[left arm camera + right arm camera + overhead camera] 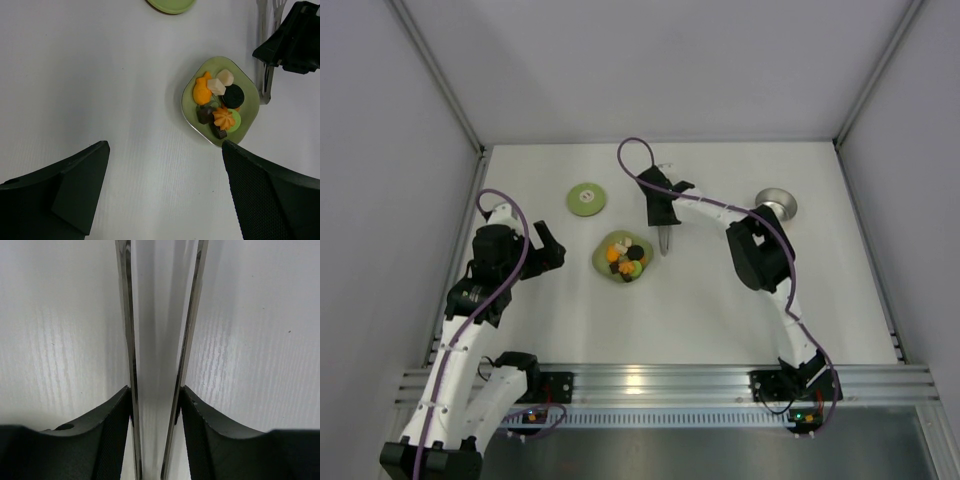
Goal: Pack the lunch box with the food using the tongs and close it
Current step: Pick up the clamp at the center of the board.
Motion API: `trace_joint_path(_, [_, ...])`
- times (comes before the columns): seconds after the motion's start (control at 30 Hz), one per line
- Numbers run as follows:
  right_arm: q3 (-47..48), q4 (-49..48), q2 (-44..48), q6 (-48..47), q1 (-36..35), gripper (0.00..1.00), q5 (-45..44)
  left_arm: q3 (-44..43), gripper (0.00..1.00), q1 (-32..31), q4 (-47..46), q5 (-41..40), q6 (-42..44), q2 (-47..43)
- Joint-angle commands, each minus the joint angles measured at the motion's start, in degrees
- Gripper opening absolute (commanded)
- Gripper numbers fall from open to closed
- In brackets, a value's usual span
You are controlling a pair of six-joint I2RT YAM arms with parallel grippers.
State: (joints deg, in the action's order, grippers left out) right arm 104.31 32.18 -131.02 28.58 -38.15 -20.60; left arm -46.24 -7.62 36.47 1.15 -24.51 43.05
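Tongs point(126, 315), pinched by both slim arms in the right gripper point(156, 405), left gripper point(164, 145) spread wide and empty: slippage or twisting is risked if smooth steel is lifted off-centre.

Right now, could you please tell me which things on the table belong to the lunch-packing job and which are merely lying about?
Job: small round silvery metal tin; flat round green lid; small bite-sized food pieces in orange, white, brown and black; long thin silvery metal tongs, held by the right gripper.
Lying about: light green squarish plate, merely carrying the food.
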Motion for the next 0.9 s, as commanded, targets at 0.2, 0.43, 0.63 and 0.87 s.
trace_joint_path(0.2, [-7.28, 0.95, 6.73, -1.59, -0.43, 0.42, -5.33, -0.17, 0.99, -0.56, -1.49, -0.62, 0.08, -0.16])
trace_joint_path(0.43, [-9.91, 1.3, 13.94, -2.12, -0.52, 0.43, -5.33, -0.17, 0.99, -0.56, -1.49, -0.53, -0.01, -0.24])
trace_joint_path(0.63, [-14.66, 0.08, 19.74, -1.68, -0.43, 0.47, -4.36, -0.17, 0.99, -0.64, -1.4, -0.53, 0.08, -0.24])
trace_joint_path(0.87, [-20.46, -0.54, 25.63, -1.42, -0.43, 0.49, -4.19, -0.17, 0.99, -0.64, -1.49, -0.53, -0.01, -0.16])
